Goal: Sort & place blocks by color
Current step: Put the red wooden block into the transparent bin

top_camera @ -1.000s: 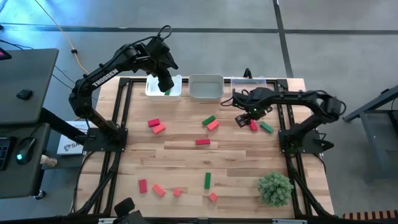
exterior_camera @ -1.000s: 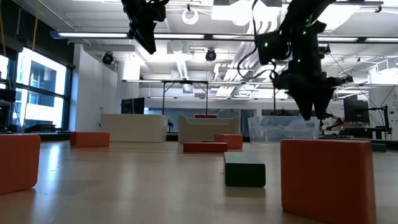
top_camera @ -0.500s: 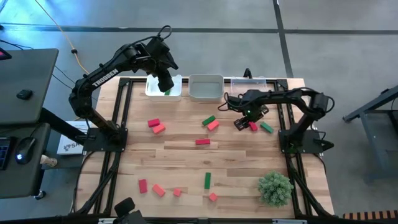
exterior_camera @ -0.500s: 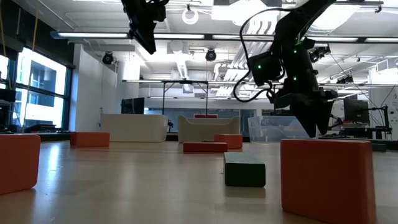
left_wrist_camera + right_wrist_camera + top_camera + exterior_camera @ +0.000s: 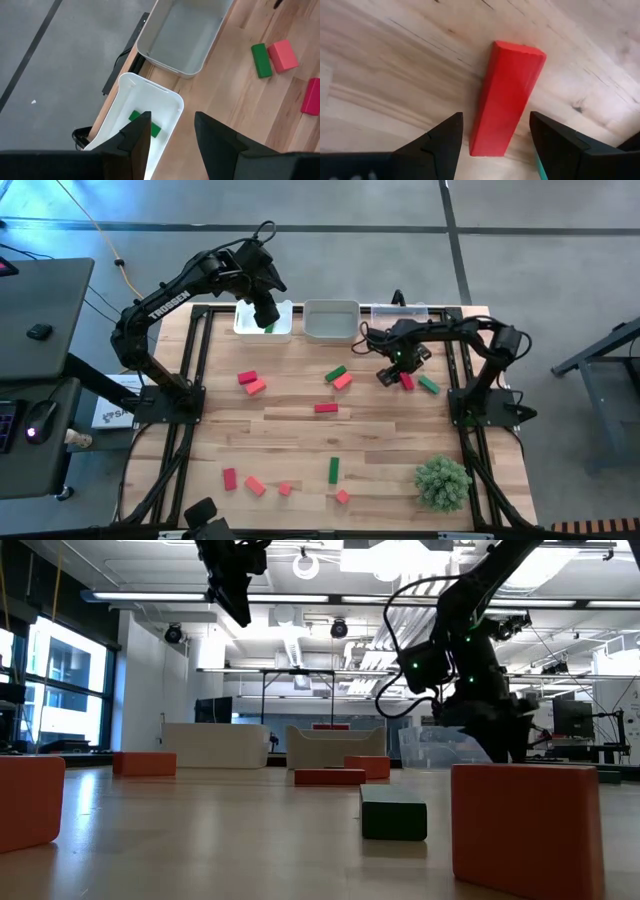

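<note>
Red block: a solid red bar [image 5: 507, 97] lying flat on the pale wooden table [image 5: 380, 435], right side, just beside a green bar [image 5: 429, 386].
Right gripper: the right gripper [image 5: 492, 132] is low over the red bar, fingers spread wide, one either side of it, not gripping.
Left gripper: the left gripper [image 5: 170, 131] hangs over the white rectangular tray [image 5: 167, 107] at the table's far edge, fingers apart, holding nothing.
White tray: one green block [image 5: 152, 129] inside.
Grey tray: the grey rectangular tray [image 5: 331, 332] sits next to the white one.
Other blocks: salmon-pink and green bars [image 5: 338, 376] near table centre; more lie toward the near edge.
</note>
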